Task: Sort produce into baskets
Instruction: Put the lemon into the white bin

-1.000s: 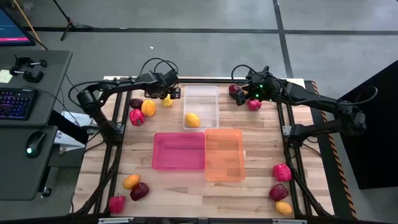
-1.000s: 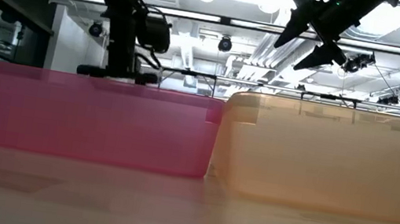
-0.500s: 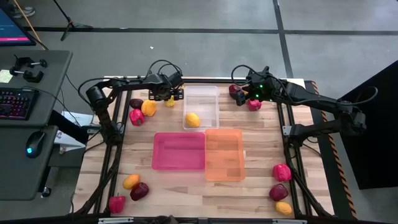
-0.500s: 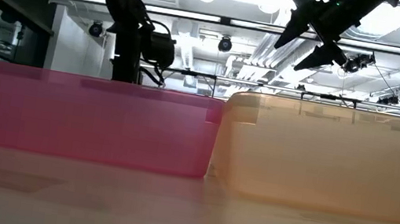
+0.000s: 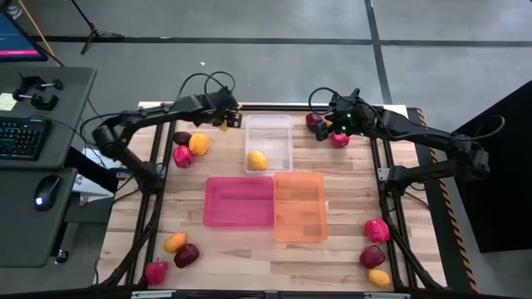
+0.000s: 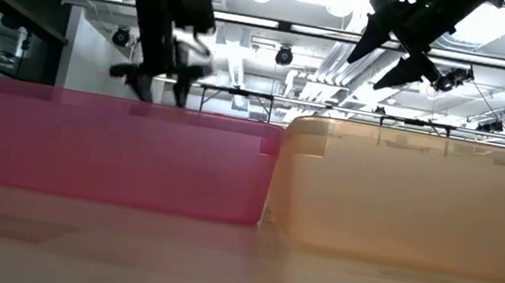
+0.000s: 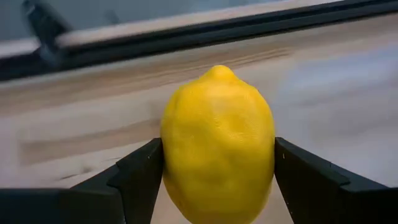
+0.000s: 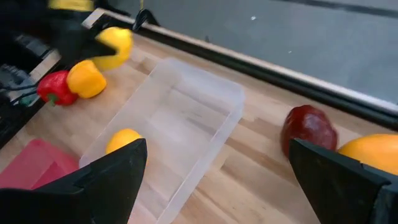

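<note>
My left gripper [image 5: 228, 120] is shut on a yellow lemon-like piece [image 7: 217, 112] above the table's far left, beside the clear bin [image 5: 268, 137]. The bin holds one yellow-orange oval [image 5: 258, 159]. The pink bin [image 5: 239, 201] and orange bin [image 5: 299, 205] stand side by side nearer the front. My right gripper [image 5: 323, 129] is open and empty above the table's far right, between a maroon piece [image 5: 313, 120] and a red pepper [image 5: 339, 139]. The maroon piece [image 8: 309, 129] lies on the wood. My left gripper pinches the lemon between its two fingers [image 7: 140, 177], one on each long side around its middle [image 7: 171, 146]. The lemon's pointed end faces away from the wrist. The right wrist view shows the lemon [image 8: 114, 46] lifted clear of the table.
A maroon piece [image 5: 181, 138], a yellow pepper [image 5: 198, 144] and a red pepper [image 5: 183, 155] lie left of the clear bin. More produce lies at the front left [image 5: 174, 242] and front right [image 5: 376, 230]. An orange oval [image 8: 373, 152] lies by the maroon piece.
My left gripper has risen from the table with the lemon and tipped, moving a little toward the far edge. The lemon, which lay on the wood beside the clear bin, is now lifted clear. My right gripper has kept still.
</note>
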Motion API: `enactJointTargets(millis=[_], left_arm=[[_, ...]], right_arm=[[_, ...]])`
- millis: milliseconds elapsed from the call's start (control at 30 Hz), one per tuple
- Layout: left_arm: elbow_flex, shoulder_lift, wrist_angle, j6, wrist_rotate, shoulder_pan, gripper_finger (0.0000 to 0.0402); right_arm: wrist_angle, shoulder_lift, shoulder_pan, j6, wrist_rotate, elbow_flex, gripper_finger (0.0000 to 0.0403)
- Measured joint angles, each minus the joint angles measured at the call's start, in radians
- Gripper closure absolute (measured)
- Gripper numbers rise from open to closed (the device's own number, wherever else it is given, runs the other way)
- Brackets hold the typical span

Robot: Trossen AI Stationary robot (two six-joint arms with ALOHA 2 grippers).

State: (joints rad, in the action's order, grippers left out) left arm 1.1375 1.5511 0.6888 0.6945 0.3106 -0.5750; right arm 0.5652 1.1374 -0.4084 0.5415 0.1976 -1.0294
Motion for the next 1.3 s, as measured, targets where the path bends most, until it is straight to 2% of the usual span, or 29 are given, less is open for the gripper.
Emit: enactJointTargets(millis=[167, 367, 533, 667, 767, 933, 1100, 1300], left_arm=[[0.001, -0.102, -0.166, -0.074, -0.082, 0.150, 0.0145], [0.001, -0.025, -0.413, -0.105, -0.104, 0.320, 0.0146], [0.001, 0.050, -0.431, -0.097, -0.183, 0.327, 0.0146], [0.001, 0.073, -0.345, -0.102, -0.256, 0.329, 0.0146], [0.001, 0.097, -0.294, -0.118, -0.236, 0.333, 0.0146], [0.002, 0.148, -0.361, -0.124, -0.208, 0.322, 0.0144], [0.002, 0.194, -0.455, -0.161, -0.345, 0.286, 0.0117], [0.023, 0.192, -0.476, -0.232, -0.360, 0.262, 0.0095]], right_arm=[[0.000, -0.013, -0.001, -0.008, 0.032, 0.000, 0.0024], [0.000, -0.014, -0.002, -0.026, 0.031, 0.000, 0.0024], [-0.001, -0.014, -0.004, -0.012, 0.037, 0.000, 0.0024], [0.000, -0.014, -0.013, 0.047, 0.055, 0.000, 0.0024], [0.000, -0.014, -0.024, 0.075, 0.064, 0.000, 0.0024], [0.006, -0.017, -0.024, 0.087, 0.058, 0.000, 0.0024], [0.056, -0.027, -0.024, 0.081, 0.067, 0.000, 0.0024], [0.075, -0.048, -0.024, 0.080, 0.073, 0.000, 0.0024]])
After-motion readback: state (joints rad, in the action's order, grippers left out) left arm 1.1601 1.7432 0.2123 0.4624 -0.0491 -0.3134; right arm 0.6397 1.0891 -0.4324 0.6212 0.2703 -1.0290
